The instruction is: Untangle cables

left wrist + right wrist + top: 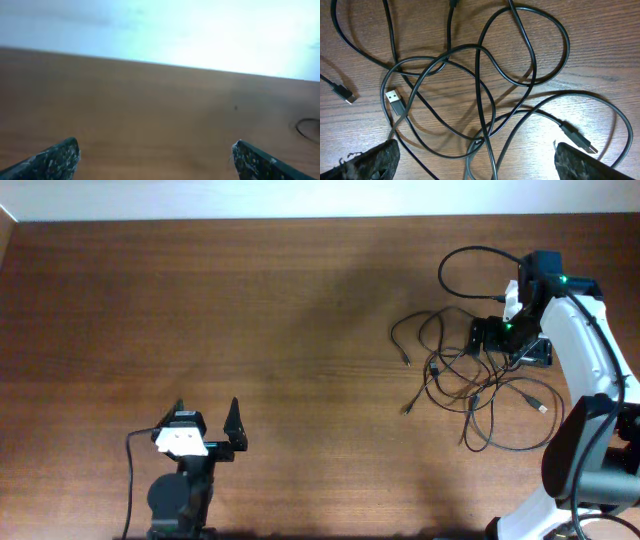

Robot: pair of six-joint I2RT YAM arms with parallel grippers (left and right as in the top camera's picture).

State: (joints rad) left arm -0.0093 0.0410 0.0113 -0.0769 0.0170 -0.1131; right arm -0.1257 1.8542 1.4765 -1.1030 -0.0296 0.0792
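The cables lie in a loose tangle of overlapping black loops on the wooden counter. The right claw hangs just over the tangle's upper right edge, its fingers spread wide and gripping nothing. In the right wrist view, a silver-tipped USB plug lies at the tangle's left and a second plug at its right. The left claw, also spread wide and empty, sits well apart from the tangle.
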